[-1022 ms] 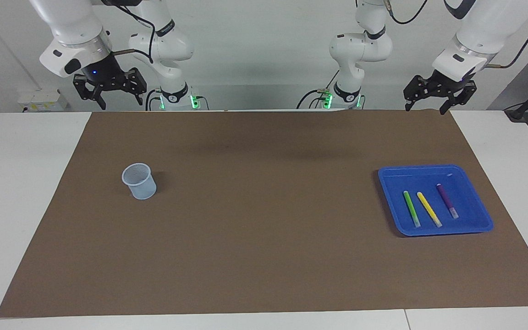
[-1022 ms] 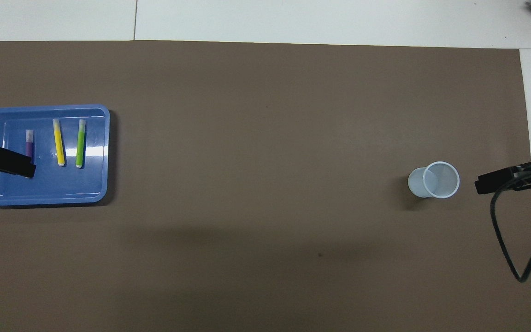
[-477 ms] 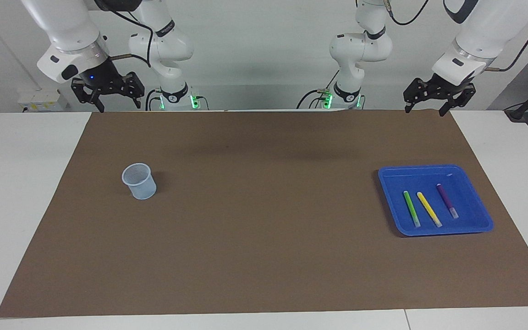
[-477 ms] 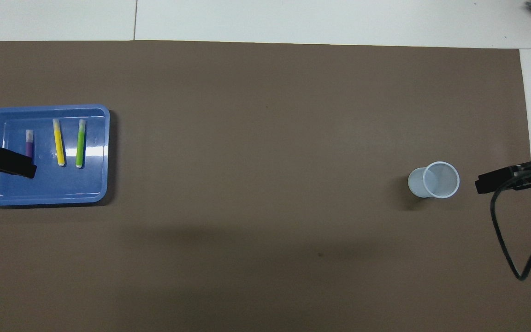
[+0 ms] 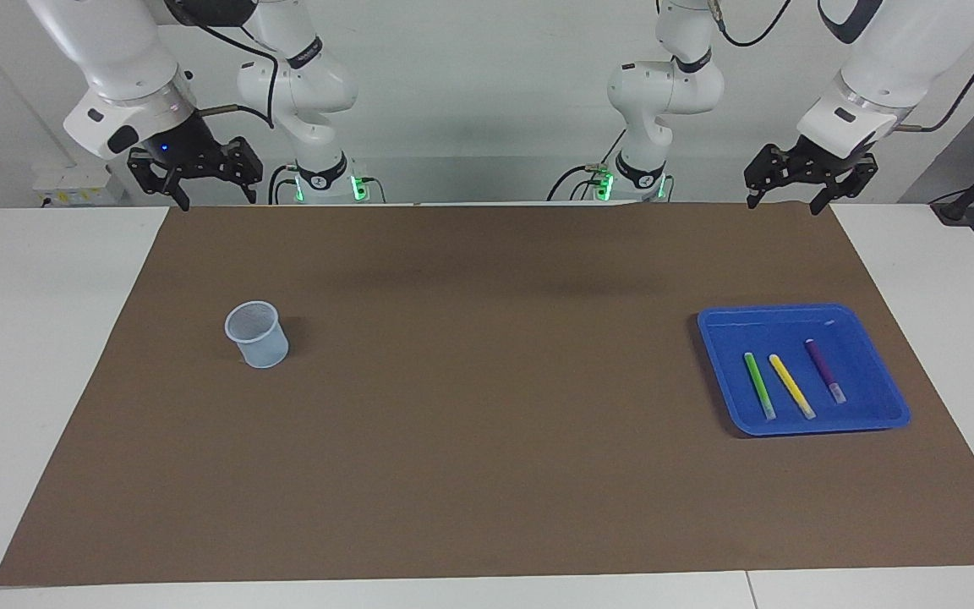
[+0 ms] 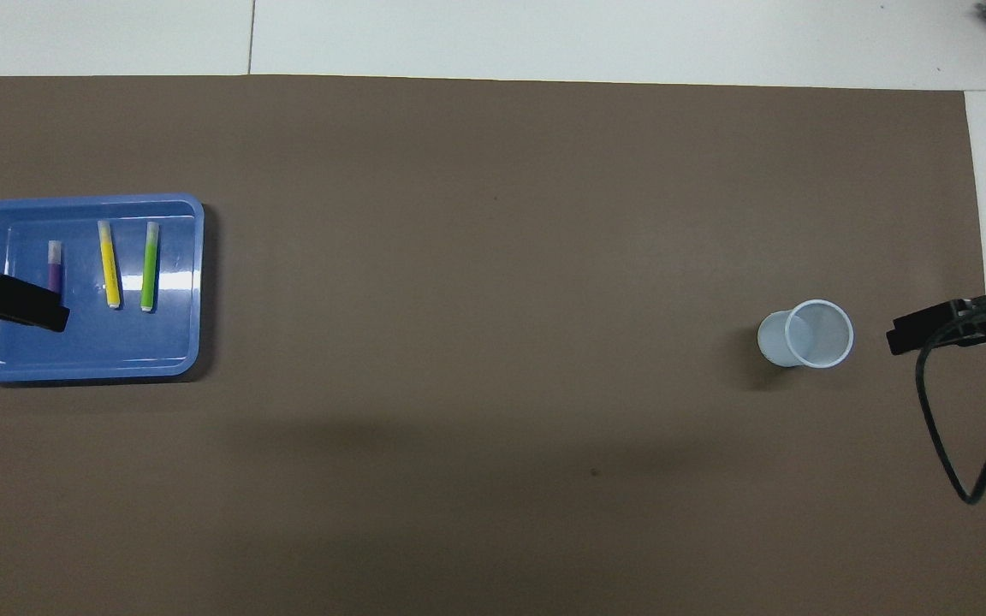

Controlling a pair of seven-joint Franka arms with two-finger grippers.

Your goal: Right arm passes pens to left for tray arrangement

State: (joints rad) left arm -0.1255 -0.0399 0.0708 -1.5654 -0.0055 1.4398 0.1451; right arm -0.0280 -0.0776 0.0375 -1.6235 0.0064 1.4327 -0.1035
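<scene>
Facing view: I see the right gripper (image 5: 198, 182) has barely moved over the last second, jaws wide and empty, over the mat's (image 5: 487, 474) corner at the right arm's end. The left gripper (image 5: 794, 190) hangs almost where it was, jaws wide, holding nothing, over the mat's edge nearest the robots. The three pens (image 5: 792, 386) lie side by side in the tray (image 5: 876, 419), unmoved, and the mesh cup (image 5: 258, 335) stands empty. I judge the arrangement unchanged and both arms almost still.

Overhead view: only the left gripper's tip (image 6: 26, 306) shows, covering part of the purple pen (image 6: 55, 263). The right gripper's tip (image 6: 929, 325) has slid slightly away from the cup (image 6: 810, 334).
</scene>
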